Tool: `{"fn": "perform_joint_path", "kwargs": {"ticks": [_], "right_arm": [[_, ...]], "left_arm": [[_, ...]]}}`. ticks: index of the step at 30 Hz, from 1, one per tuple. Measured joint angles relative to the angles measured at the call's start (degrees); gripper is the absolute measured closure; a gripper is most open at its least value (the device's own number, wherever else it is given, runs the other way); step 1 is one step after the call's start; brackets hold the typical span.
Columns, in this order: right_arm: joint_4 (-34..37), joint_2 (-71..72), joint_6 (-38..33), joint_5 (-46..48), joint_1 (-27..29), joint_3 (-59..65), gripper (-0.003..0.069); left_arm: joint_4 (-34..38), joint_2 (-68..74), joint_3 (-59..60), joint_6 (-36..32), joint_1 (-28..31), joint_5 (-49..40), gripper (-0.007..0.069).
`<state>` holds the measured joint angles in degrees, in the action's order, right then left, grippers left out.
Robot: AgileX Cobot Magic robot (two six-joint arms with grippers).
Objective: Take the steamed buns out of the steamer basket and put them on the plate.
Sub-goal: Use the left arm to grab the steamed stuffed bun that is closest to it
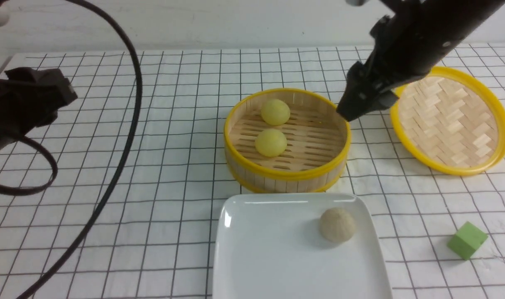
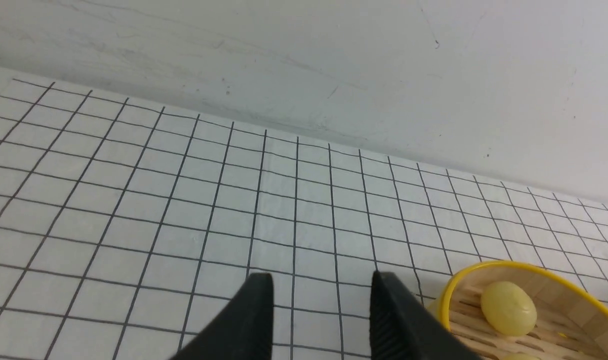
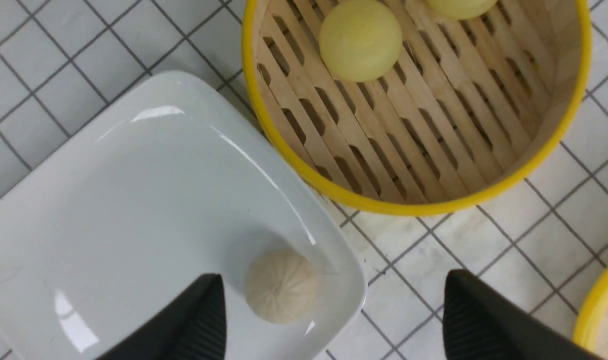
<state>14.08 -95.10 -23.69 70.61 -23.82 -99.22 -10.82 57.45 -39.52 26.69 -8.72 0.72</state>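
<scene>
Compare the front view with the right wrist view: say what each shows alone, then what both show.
Front view only: the green cube, the left arm, and the woven face of the basket lid; the wrist view catches just a sliver of its yellow rim. Right wrist view only: that the right gripper is open with nothing between its fingers, and the pleats atop the beige bun. Both: the steamer basket holding two yellow buns, and the plate with the beige bun on it.
</scene>
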Motion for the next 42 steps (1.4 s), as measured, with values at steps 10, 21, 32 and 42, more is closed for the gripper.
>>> {"fn": "perform_joint_path", "kwargs": {"ticks": [10,21,32,42], "right_arm": [[0.7,11.1,5.3,1.2,0.0,1.4,0.0101],[1.6,24.9,6.9,1.3,0.0,10.1,0.0101],[1.5,29.3,9.3,1.3,0.0,18.5,0.0101],[1.7,29.4,9.4,1.3,0.0,18.7,0.0101]], "left_arm": [[-3.5,16.3,-0.7,0.3,-13.3,16.5,0.0325],[-8.5,33.4,-12.0,3.5,-14.0,18.7,0.0325],[-33.6,41.2,-28.2,29.1,-14.6,3.0,0.0325],[-61.0,42.1,-29.1,57.9,-20.7,7.6,0.0325]]}}
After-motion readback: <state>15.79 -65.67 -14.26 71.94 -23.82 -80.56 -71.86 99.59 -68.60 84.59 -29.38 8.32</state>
